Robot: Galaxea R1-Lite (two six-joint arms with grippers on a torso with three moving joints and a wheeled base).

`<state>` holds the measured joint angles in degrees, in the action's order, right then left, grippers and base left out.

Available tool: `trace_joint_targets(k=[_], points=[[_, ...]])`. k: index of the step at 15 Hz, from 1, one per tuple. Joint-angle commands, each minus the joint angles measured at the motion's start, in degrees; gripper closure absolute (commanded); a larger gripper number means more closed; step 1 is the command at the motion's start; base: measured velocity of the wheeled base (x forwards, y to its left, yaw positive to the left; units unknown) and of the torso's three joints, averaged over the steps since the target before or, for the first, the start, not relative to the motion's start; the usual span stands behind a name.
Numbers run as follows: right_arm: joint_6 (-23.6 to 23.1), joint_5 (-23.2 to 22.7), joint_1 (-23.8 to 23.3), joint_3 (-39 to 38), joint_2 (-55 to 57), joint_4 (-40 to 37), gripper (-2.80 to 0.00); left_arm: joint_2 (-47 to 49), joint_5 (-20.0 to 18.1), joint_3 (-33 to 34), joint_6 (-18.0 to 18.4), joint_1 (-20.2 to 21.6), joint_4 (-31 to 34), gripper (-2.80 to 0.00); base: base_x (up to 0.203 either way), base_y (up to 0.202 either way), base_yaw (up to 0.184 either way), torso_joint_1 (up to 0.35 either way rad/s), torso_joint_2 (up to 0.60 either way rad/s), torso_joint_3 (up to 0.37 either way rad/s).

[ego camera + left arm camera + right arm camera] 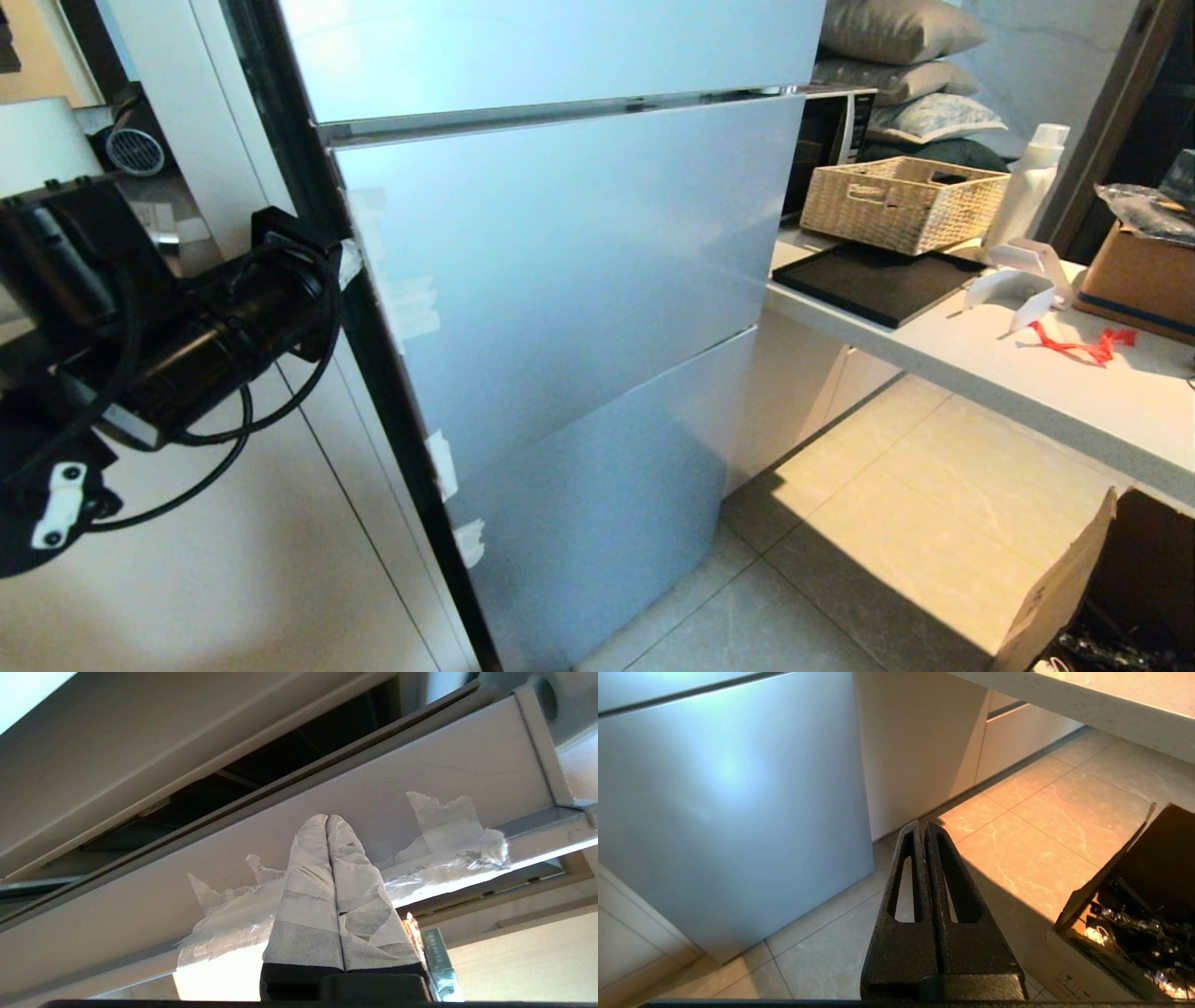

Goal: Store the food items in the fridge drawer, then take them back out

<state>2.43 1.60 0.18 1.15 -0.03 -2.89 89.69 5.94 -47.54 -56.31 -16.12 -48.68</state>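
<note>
The right gripper (924, 828) hangs low over the floor tiles (1017, 826) with its black fingers clenched together on nothing, pretty clearly parked. Next to it down there is an open cardboard box (1134, 905) full of cables.

The left arm (187, 345) is the one doing stuff. It's up at the left edge of the fridge (579, 280), and the left gripper (328, 819), with its tape-wrapped fingers pinched tight and nothing between them, sits right by the side edge of a door panel where scraps of white tape (448, 826) are stuck on. A dark gap (280, 760) shows past that panel in the wrist view, but whether the fingertips actually touch the panel, can't tell.

From the head view the middle one of the pale-blue fronts looks a little ajar at its left edge, but the drawer is somewhere behind them and out of sight. No red food pieces visible anywhere either, not on the desk (1027, 373) to the right with the wicker basket (901, 201), black tray (873, 280) and white bottle (1027, 182).

Risk from here, I'd say: clenched fingers only have a thin door edge to hook. They could slip off the glossy panel or just peel tape, and a sideways shove might scrape the front instead of swinging it open.
</note>
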Motion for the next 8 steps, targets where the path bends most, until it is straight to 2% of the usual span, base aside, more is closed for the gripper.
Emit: trace_joint_targets(k=[1, 4, 8], points=[[0.04, -0.01, -0.01, 0.00, 0.03, -0.01, 0.00, 0.05, -0.36, 0.35, -0.38, -0.14, -0.10, 0.00, 0.000, 0.000, 0.000, 0.000, 0.00, 0.000], [0.04, 0.01, -0.01, 0.00, 0.09, -0.01, 0.00, -0.75, -1.60, 1.86, -0.38, -0.96, -0.10, 0.00, 0.000, 0.000, 0.000, 0.000, 0.00, 0.000], [0.04, 0.06, -0.01, 0.00, 0.11, -0.01, 0.00, -2.79, -1.64, 5.20, -1.73, -5.39, -0.10, 0.00, 0.000, 0.000, 0.000, 0.000, 0.00, 0.000]])
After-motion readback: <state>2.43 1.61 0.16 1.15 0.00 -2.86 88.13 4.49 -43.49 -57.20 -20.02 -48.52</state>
